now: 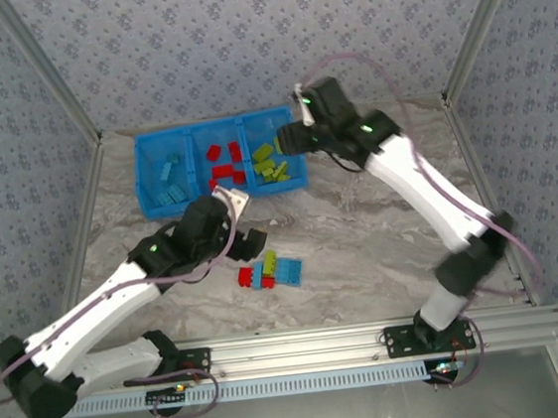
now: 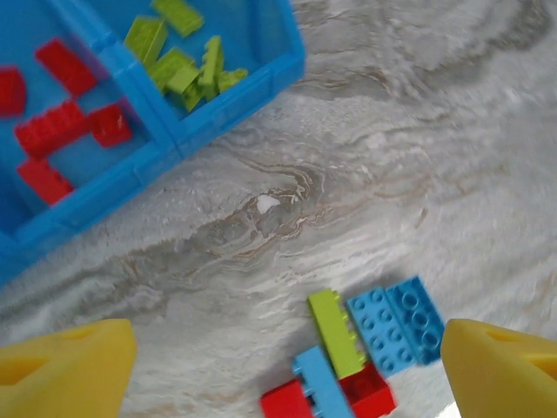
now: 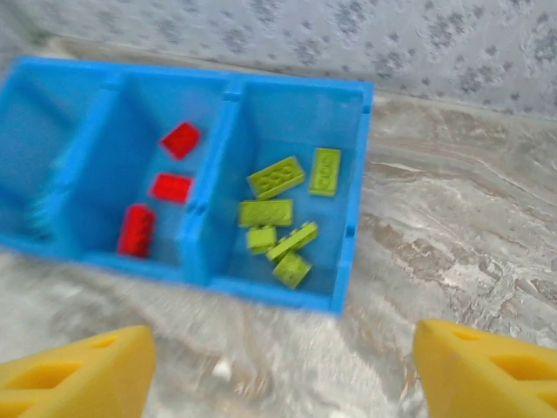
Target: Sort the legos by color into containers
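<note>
Blue tray (image 1: 144,173): stands at the far side of the marbled table (image 1: 381,228), three compartments in a row.
Left compartment (image 1: 153,150): light blue bricks (image 1: 169,181), plain from overhead, a blur at the frame edge for the right wrist camera.
Middle compartment (image 3: 148,131): red bricks (image 1: 224,163), some touching each other.
Right compartment (image 3: 296,122): green bricks (image 1: 269,162); the right wrist camera shows six, some touching.
Left gripper (image 2: 287,335): yellow fingers spread wide, holding nothing, well above the table, on the tray side of the loose pile.
Loose pile (image 1: 269,270): red, blue and green bricks touching on the table, well apart from the tray; the left wrist camera shows a green one lying on top of the red.
Right gripper (image 3: 285,335): fingers spread, nothing between them, near the tray's right end.
</note>
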Available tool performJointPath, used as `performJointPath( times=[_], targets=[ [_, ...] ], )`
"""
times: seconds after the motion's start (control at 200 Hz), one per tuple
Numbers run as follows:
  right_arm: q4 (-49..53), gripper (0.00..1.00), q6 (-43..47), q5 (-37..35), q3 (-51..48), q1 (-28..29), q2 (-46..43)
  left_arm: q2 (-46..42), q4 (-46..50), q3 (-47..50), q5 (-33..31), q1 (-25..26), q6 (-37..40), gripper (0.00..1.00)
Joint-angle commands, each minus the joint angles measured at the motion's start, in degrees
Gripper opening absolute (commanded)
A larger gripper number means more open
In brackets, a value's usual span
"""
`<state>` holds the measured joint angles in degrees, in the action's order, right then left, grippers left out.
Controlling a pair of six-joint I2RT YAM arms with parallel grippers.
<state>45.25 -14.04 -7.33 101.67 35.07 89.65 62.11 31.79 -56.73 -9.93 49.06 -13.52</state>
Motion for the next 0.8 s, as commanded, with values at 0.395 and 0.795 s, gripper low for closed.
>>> performJointPath(
  times=[0.395, 0.795],
  targets=[
    [5.71, 1.00, -8.92, 24.58, -41.40, 4.82, -33.41, 31.30, 0.99, -6.53, 0.61, 1.96, -27.41, 0.62],
    [1.62, 1.00, -11.25, 21.48, -43.64, 5.16, -28.94, 39.93, -5.51, -6.22, 2.80, 2.02, -28.11, 0.29]
  ],
)
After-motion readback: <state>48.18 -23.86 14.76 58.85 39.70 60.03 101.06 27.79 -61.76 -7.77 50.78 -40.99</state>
